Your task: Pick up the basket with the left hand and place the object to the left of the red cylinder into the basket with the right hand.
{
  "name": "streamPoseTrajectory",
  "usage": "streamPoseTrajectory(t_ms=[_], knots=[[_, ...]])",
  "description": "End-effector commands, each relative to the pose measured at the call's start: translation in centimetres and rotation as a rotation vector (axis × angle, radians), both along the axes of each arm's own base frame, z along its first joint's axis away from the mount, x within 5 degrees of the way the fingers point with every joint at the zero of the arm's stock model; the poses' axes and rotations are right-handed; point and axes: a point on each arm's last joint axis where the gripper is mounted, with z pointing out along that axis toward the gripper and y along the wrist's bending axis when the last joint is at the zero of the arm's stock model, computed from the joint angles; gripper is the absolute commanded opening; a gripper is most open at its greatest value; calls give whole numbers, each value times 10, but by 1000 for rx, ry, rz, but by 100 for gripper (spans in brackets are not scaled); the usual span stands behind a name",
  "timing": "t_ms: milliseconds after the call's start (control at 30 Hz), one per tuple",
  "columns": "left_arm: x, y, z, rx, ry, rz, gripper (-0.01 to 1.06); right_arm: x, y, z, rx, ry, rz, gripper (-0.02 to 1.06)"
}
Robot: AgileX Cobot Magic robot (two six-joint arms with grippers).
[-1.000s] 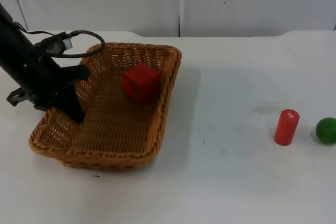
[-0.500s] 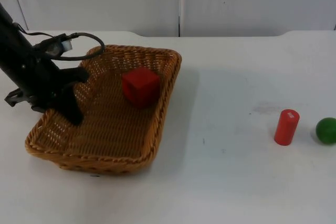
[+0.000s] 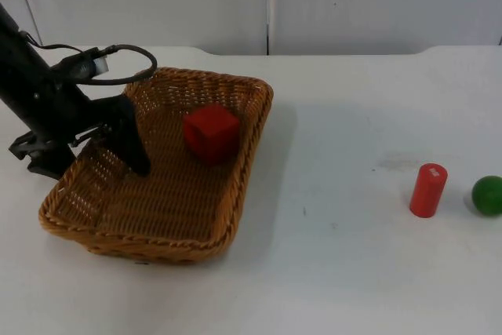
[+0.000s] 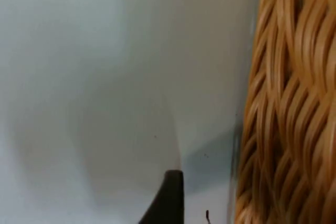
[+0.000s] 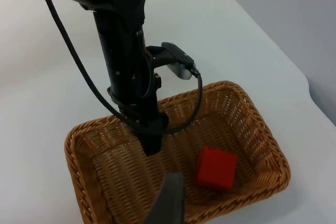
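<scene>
Left gripper (image 3: 88, 154): far left of the table, astride the basket's left wall. One black finger (image 3: 132, 145) stands inside over the woven floor and the other side sits outside the rim. The claw is spread and is not pinching the wall.
Basket (image 3: 235, 217): tan wicker, rectangular with rounded corners, on the left half of the table. Whether its base rests on the table or is just off it cannot be told.
Red cube (image 3: 211, 132): inside the basket, toward its far right part, well apart from the left gripper.
Table (image 3: 345, 272): white, ending at the grey partition wall.
Red cylinder (image 3: 428, 190): upright, far right, well apart from the basket.
Green ball (image 3: 487, 194): just beside the cylinder, on its right.
Right gripper (image 5: 169, 203): waiting high above the table, looking down on the basket and the left arm. Whether it is spread or closed cannot be told.
Handling, basket: probably light, stiff but slightly springy, with a rough weave that should not slip. Best taken by clamping the left wall just under the rim.
Handling, cube: probably rigid and light, best gripped on two opposite flat faces.
Hidden: the left gripper's outer fingertip lies behind the arm, and the cube's far faces are out of sight.
</scene>
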Motion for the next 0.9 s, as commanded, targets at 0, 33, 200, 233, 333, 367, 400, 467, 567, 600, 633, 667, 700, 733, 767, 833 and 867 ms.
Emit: streamPoseTrajectory(t_ms=[0, 33, 200, 233, 333, 367, 400, 467, 567, 600, 633, 667, 700, 733, 767, 833, 867], knots=[[2, 0, 12, -12, -23, 16, 83, -3, 0, 3, 10, -11, 8, 77], [3, 2, 17, 0, -42, 17, 83, -3, 0, 3, 8, -10, 8, 77], [5, 12, 37, 19, -95, 50, 83, -3, 0, 3, 1, -3, 9, 77], [5, 12, 37, 19, -95, 50, 83, -3, 0, 3, 1, -3, 9, 77], [5, 17, 57, 17, -138, 75, 83, -3, 0, 3, -3, -7, 8, 77], [4, 17, 66, 23, -157, 77, 83, -3, -1, 3, -5, -9, 8, 77], [3, 17, 74, 28, -177, 76, 83, -3, -1, 3, -5, -9, 8, 77], [3, 17, 79, 29, -189, 75, 83, -3, -1, 3, -5, -9, 8, 77], [-3, 17, 118, 30, -280, 85, 83, -3, 0, 3, -3, -10, 7, 77], [-5, 17, 130, 32, -312, 88, 83, -3, 0, 3, -3, -10, 7, 77], [-7, 17, 136, 32, -327, 88, 83, -3, 0, 3, -1, -11, 7, 77], [-7, 17, 136, 32, -327, 88, 83, -3, 0, 3, -1, -11, 7, 77], [-10, 17, 152, 35, -374, 94, 83, -3, 0, 3, -1, -11, 7, 77], [-13, 17, 163, 40, -407, 94, 83, -3, 0, 3, -1, -11, 7, 77], [-17, 17, 174, 46, -440, 95, 83, -3, 0, 3, -3, -10, 7, 77], [-22, 18, 188, 57, -479, 93, 83, -3, 0, 3, -3, -10, 7, 77], [-26, 18, 197, 60, -505, 92, 83, -3, 0, 3, -2, -11, 7, 77]])
